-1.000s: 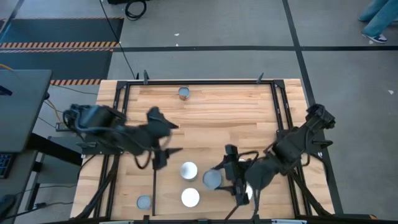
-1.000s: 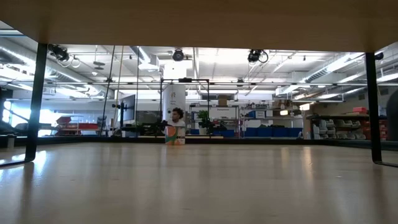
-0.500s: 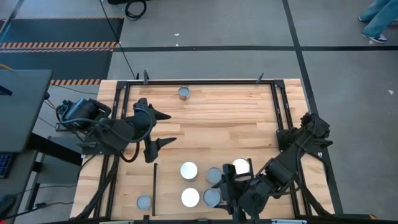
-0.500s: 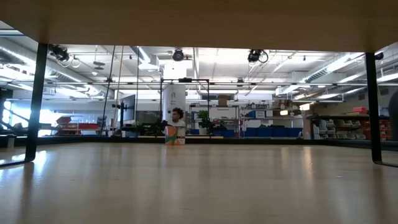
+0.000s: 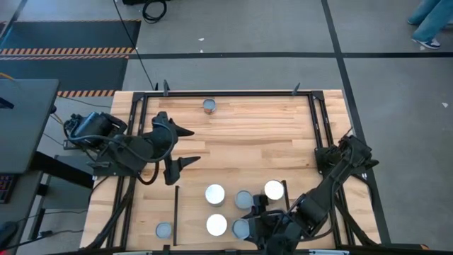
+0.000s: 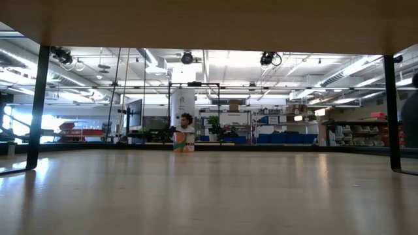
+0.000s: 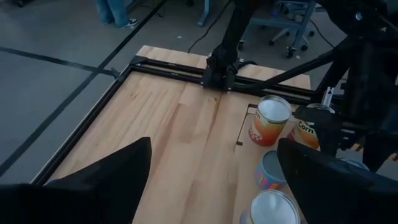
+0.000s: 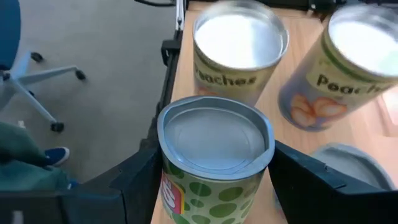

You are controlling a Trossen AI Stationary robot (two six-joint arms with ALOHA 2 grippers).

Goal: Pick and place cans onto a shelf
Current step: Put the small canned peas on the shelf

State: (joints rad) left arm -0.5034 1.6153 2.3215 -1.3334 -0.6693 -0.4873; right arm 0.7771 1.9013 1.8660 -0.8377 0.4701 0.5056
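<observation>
Between the dark jaws of the right gripper [image 8: 214, 186] stands a green-labelled can [image 8: 214, 134] with a dull grey top; the jaws sit flush against both its sides, so I judge them pinching it; the right wrist view shows no gap either side. Seen from above, this can [image 5: 241, 228] is now close to the near edge of the worktop [image 5: 248, 142], right of its middle; a second ago the right arm was reaching further in over the wood, and it has since swung back toward that edge, uncovering a white-topped can [image 5: 274, 189] that it partly hid before.

Just beside the held can are two white-topped peach cans [image 5: 216, 224] [image 5: 214, 193] and another grey-topped can [image 5: 244, 199]; these have not shifted over the last half second. One grey can [image 5: 163, 229] stands alone at the near left corner, beyond a thin black rail [image 5: 175, 212]; another lone can [image 5: 209, 106] rests at the far edge.

The left gripper [image 5: 188, 146] hangs over the left side of the worktop with its jaws spread wide and holding nothing; it has drawn back from the cluster and has held this pose for the last half second.

Judging by this, the right arm is mid-carry or just setting down, and only the two lone cans remain to be handled.
</observation>
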